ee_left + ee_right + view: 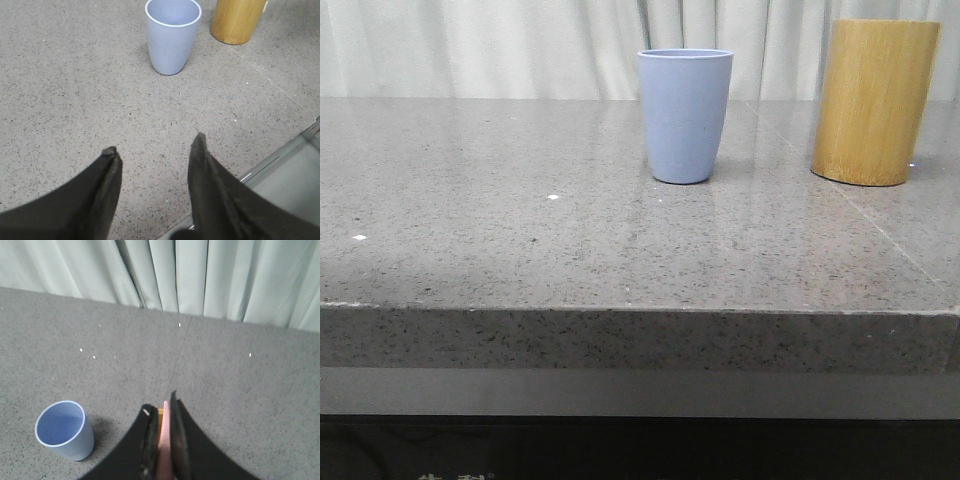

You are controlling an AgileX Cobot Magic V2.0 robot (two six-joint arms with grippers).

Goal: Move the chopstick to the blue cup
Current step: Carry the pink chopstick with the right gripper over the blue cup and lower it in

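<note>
The blue cup (684, 115) stands upright and empty at the middle back of the grey stone table (520, 240). In the right wrist view my right gripper (160, 404) is shut on the pale pink chopstick (164, 442), which runs between the fingers with its tip just past them. It hovers high above the table, with the blue cup (65, 431) off to one side below. In the left wrist view my left gripper (155, 144) is open with nothing in it, high over the table short of the blue cup (172, 37).
A taller yellow-brown bamboo cylinder (873, 100) stands right of the blue cup, also seen in the left wrist view (236, 20). A sliver of yellow (160, 412) peeks between the right fingers. A pale curtain (520, 45) hangs behind. The table's edge (280, 150) lies near the left gripper.
</note>
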